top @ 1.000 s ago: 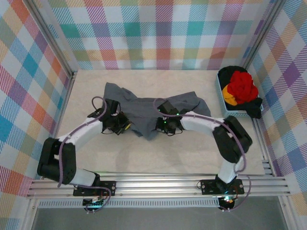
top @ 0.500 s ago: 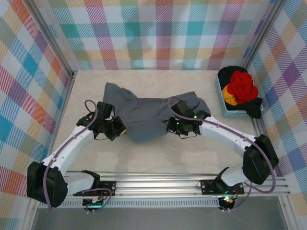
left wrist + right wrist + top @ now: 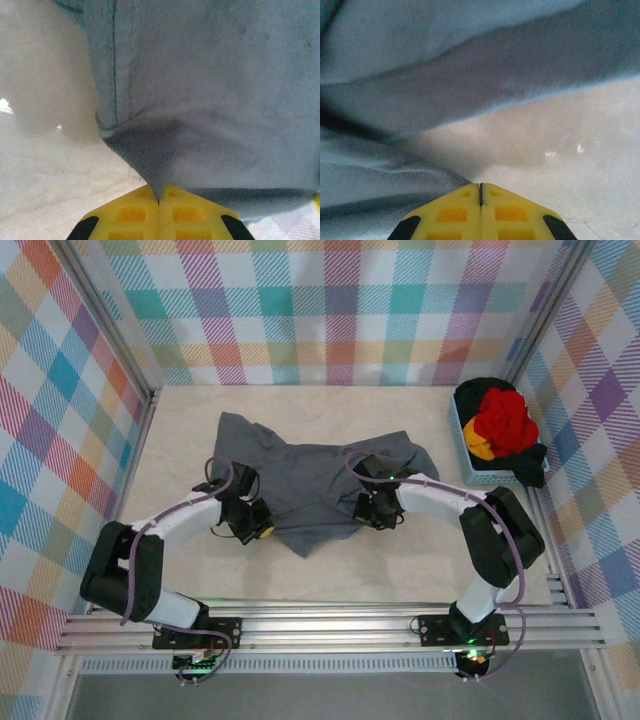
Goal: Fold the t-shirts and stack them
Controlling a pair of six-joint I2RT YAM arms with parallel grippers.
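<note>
The large dark slate grey t-shirt [image 3: 300, 480] lies rumpled across the middle of the table, a corner drooping toward the near edge. My left gripper [image 3: 258, 528] sits at its near left edge. In the left wrist view the yellow jaws [image 3: 159, 192] are shut, with a peak of grey cloth [image 3: 210, 100] pinched between them. My right gripper [image 3: 372, 512] is at the shirt's near right edge. Its jaws [image 3: 480, 187] are shut too, and a grey fold [image 3: 445, 75] runs in to their tips from the left. Red [image 3: 503, 420], orange-yellow [image 3: 481, 450] and black [image 3: 485, 388] t-shirts are piled at the right.
A light blue basket [image 3: 495, 478] holding the piled shirts stands against the right wall. Plaid walls close in the table on the left, far and right sides. A metal rail [image 3: 330, 625] runs along the near edge. Bare tabletop [image 3: 400, 570] lies in front of the shirt.
Both grippers have come back toward the near edge with the grey shirt's hem. The shirt, spread with a rounded near edge half a second ago, now has a corner pointing forward.
</note>
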